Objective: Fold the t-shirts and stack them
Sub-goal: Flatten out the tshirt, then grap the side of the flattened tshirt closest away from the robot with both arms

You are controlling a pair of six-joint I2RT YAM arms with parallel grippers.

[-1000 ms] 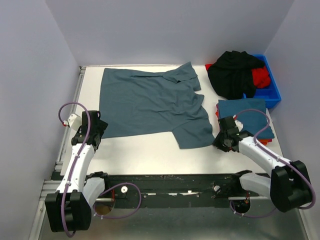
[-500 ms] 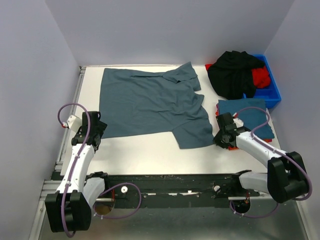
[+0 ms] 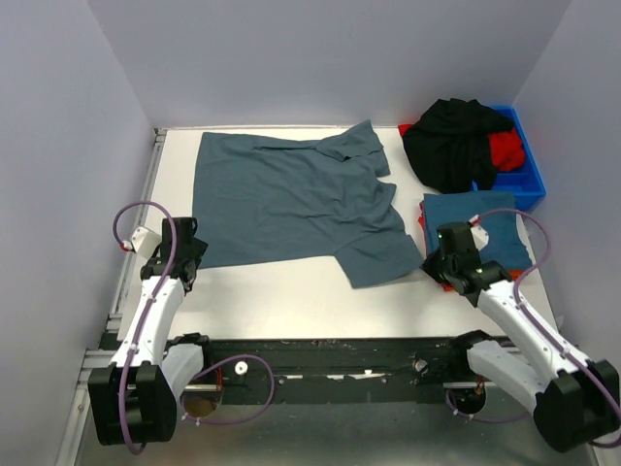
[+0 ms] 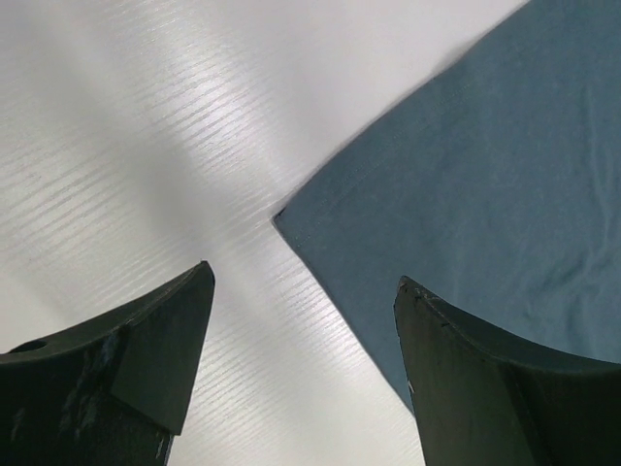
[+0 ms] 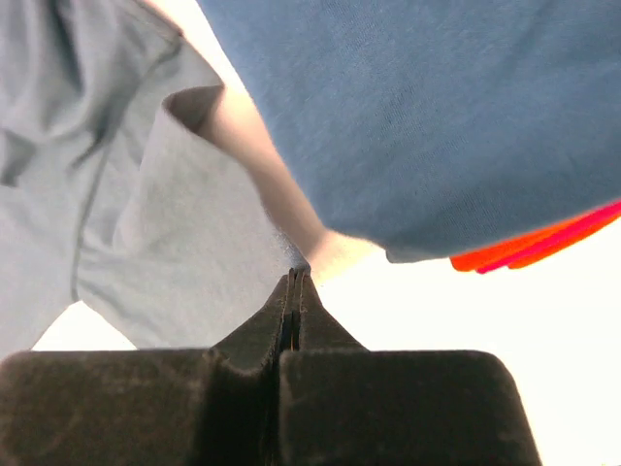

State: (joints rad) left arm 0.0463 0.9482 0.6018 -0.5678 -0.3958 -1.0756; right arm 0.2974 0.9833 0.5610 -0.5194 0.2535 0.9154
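Observation:
A teal-grey t-shirt [image 3: 291, 199] lies spread flat on the white table [image 3: 291, 301]. My left gripper [image 3: 184, 254] is open just above its near-left hem corner; in the left wrist view that corner [image 4: 281, 217] lies between the spread fingers of the gripper [image 4: 303, 291]. My right gripper [image 3: 439, 264] is shut, its tips at the shirt's near-right corner [image 5: 146, 223]; the right wrist view shows the gripper [image 5: 296, 277] with jaws pressed together and the shirt's corner pinched in the tips. A folded blue shirt [image 3: 485, 228] tops a stack with red-orange cloth [image 5: 524, 248] beneath.
A blue bin [image 3: 529, 184] at the back right holds a black garment [image 3: 451, 141] and a red one [image 3: 505, 148]. White walls enclose the table on the left, back and right. Bare table lies along the near edge.
My right arm has swung so the wrist sits over the near edge of the folded stack, gripper now shut. The left arm and the spread shirt have hardly moved.

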